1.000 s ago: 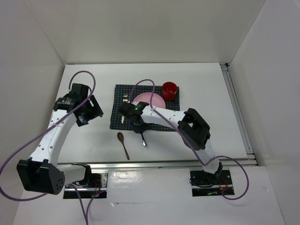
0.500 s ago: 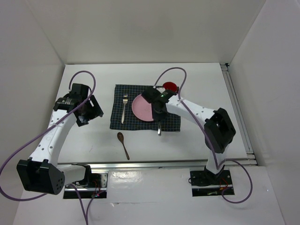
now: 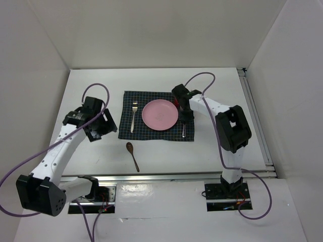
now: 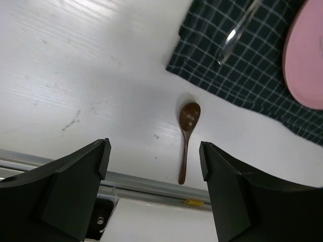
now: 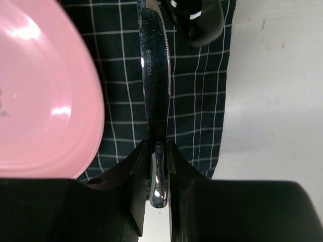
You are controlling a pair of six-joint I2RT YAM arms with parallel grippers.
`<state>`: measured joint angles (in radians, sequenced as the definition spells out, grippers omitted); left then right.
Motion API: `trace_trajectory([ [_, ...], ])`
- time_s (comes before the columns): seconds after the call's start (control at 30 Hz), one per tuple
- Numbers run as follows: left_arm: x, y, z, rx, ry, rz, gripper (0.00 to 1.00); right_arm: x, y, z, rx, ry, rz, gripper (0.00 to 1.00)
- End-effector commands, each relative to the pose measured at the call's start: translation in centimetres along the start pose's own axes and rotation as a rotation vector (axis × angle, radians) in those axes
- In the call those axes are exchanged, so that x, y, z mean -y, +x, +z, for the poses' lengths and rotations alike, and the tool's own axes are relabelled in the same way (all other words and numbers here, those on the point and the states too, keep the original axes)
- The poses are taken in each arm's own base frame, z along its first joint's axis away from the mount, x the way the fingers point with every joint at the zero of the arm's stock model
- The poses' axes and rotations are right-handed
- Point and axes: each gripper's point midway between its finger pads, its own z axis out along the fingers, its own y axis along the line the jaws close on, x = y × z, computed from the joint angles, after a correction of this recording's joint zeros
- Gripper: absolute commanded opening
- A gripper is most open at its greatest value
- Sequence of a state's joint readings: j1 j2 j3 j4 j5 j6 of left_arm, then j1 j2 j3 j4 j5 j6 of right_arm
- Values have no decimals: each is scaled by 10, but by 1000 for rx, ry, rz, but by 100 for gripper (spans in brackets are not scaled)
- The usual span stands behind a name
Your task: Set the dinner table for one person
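Where bare, dinner table (image 3: 151,80) matte white.

Plain white matte dinner table (image 3: 161,154), rectangular, flat (faint scuffs, perhaps)

Top camera overlooks the dinner table (image 3: 222,96); both close wrist cameras share the mat (image 4: 272,85).

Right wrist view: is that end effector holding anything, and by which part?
The right end effector pinches a knife by its handle, just behind the blade, which lies over the checked mat.
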<state>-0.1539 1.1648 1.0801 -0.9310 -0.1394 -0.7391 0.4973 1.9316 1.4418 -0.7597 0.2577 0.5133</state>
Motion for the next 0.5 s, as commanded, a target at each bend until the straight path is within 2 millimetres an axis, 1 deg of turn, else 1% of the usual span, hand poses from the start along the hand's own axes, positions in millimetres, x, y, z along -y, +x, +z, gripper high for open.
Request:
trace_trajectory([
  [0.0,14,29,-2,-42,69,-12,89,-12,-29,1,72,-65,7,1],
  [0.03,17,38,-1,-66,76,-12,89,-9,-31,2,72,-60,6,2],
  [0.07,21,48,0,-87,80,-11,88,-10,-31,6,67,-58,5,4],
  [0.1,21,57,6,-109,69,-8,88,-9,-27,12,52,-49,0,8],
  [0.13,23,63,7,-121,70,-4,88,-8,-33,11,60,-50,11,16],
  [0.17,30,73,7,-144,73,7,88,-8,-33,11,60,-50,11,20],
  [0.2,30,82,8,-160,69,16,88,-8,-35,12,68,-54,4,25],
  [0.23,32,89,13,-176,62,22,88,-8,-35,12,68,-54,4,34],
  [0.27,36,93,14,-184,65,29,88,-10,-37,6,76,-68,7,42],
  [0.3,39,105,14,-206,63,44,88,-10,-41,0,91,-77,11,45],
  [0.33,40,110,17,-214,49,55,88,-10,-43,-4,101,-82,14,51],
  [0.37,42,116,20,-226,45,66,88,-12,-44,-9,107,-96,16,51],
  [0.4,45,121,21,-229,44,88,88,-10,-48,-21,124,-105,20,51],
  [0.43,46,126,23,-240,34,89,88,-10,-47,-25,126,-117,21,51],
  [0.47,43,134,29,-264,3,101,88,-9,-46,-29,130,-119,22,51],
])
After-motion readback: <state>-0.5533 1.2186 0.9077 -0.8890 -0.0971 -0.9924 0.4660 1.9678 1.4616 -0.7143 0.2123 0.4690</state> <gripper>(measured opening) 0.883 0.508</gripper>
